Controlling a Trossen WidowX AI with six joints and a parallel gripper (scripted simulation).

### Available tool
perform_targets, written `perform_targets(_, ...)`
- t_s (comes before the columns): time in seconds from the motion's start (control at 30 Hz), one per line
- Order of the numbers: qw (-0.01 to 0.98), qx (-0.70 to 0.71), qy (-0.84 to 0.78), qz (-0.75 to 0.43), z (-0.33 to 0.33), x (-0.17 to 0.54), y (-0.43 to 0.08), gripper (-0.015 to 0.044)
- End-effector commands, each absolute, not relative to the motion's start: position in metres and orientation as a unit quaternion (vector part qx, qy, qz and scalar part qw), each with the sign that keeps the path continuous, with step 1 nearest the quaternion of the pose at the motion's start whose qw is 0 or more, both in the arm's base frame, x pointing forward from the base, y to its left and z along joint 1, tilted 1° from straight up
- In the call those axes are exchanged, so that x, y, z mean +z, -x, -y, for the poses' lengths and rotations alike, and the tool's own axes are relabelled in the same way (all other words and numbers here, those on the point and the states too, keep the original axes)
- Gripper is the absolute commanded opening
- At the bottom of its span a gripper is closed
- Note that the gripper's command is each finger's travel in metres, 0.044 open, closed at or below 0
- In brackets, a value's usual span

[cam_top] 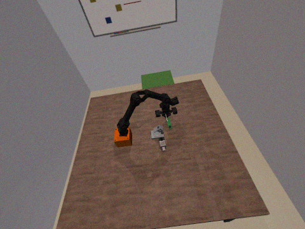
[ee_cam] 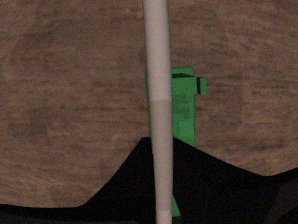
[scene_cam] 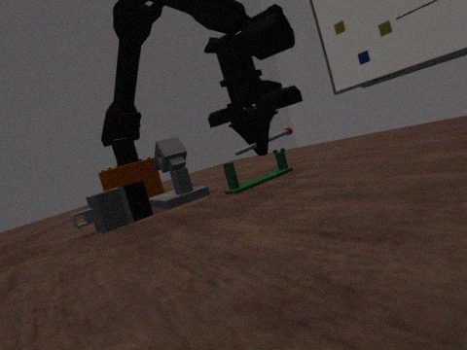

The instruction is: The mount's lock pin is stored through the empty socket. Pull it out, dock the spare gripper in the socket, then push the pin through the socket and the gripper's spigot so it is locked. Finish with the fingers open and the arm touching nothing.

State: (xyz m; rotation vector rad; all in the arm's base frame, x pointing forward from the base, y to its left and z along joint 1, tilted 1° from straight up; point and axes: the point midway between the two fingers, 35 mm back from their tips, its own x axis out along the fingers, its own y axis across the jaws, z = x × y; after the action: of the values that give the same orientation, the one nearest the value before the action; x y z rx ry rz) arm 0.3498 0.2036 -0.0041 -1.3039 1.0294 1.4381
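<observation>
While the black arm bends over the worktop, its gripper points down, the fingers clenched around the lock pin partway along its shaft. From where I'm standing, that pin, tipped with a red knob, is up clear of both posts of the green holder.

Looking down with the whiteboard at twelve o'clock, the holder sits at about two o'clock from the grey mount. The spare gripper lies undocked on the worktop, just beside the mount at roughly five o'clock. Over at nine o'clock, or slightly below, the arm's orange base block stands apart from it.
</observation>
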Motion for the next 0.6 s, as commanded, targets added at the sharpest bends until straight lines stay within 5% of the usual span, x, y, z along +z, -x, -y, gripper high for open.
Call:
perform_targets(0.0,0.456,0.582,0.529,-0.416,-0.204,0.002,-0.350,0.0000)
perform_targets(0.57,0.454,0.583,0.530,-0.417,-0.178,0.004,-0.363,0.0000)
